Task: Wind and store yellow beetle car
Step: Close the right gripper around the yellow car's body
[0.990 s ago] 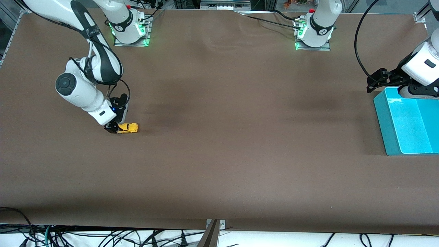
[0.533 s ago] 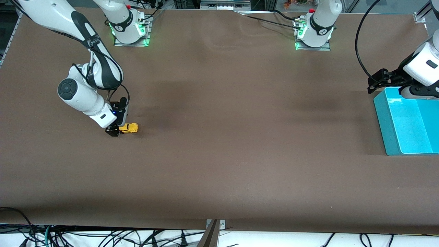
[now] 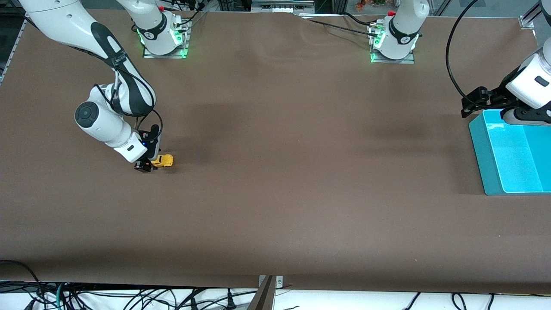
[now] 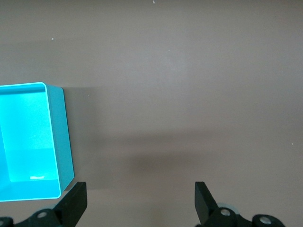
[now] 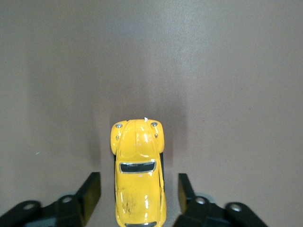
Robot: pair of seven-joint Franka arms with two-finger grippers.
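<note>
The yellow beetle car [image 3: 163, 161] stands on the brown table toward the right arm's end. My right gripper [image 3: 147, 164] is down at the table around the car's rear half. In the right wrist view the yellow beetle car [image 5: 139, 177] lies lengthwise between the two black fingers [image 5: 90, 194], with a narrow gap on each side, so the right gripper [image 5: 138, 195] is open and touches nothing. My left gripper [image 3: 472, 102] waits open above the table at the edge of the teal bin; the left gripper [image 4: 139, 203] has nothing between its fingers.
An open teal bin [image 3: 483, 157] stands at the left arm's end of the table; in the left wrist view the teal bin [image 4: 66, 137] shows nothing inside. Brown table surface stretches between the car and the bin.
The right gripper's fingers have drawn in toward the car's sides, and the right wrist has shifted slightly over the car. The car and the left arm have not moved.
</note>
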